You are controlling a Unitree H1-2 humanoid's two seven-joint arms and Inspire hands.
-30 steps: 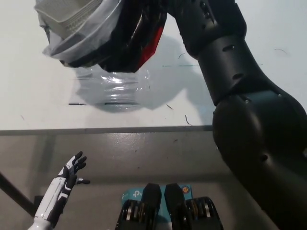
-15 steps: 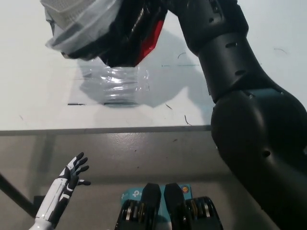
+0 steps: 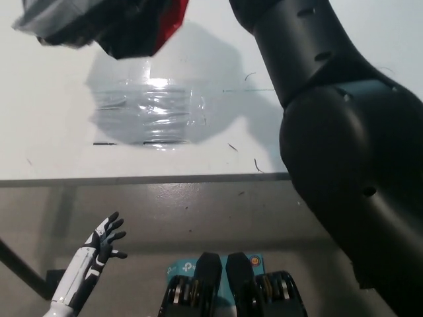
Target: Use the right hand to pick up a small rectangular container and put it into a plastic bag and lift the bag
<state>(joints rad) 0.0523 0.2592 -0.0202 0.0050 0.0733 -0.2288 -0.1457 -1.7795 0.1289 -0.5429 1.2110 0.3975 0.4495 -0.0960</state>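
plastic bag [image 3: 99,23] hangs at top left above the white desk [image 3: 46,132], its dark and red outside showing; container not distinguishable. right robot hand out of frame, black arm [image 3: 330,119] fills the right side. clear tape patch [image 3: 149,109] beneath. left robot hand [image 3: 106,239] released, low left.

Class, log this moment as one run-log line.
right arm: raised, hand out of frame | plastic bag: lifted above table | left hand: open, resting low
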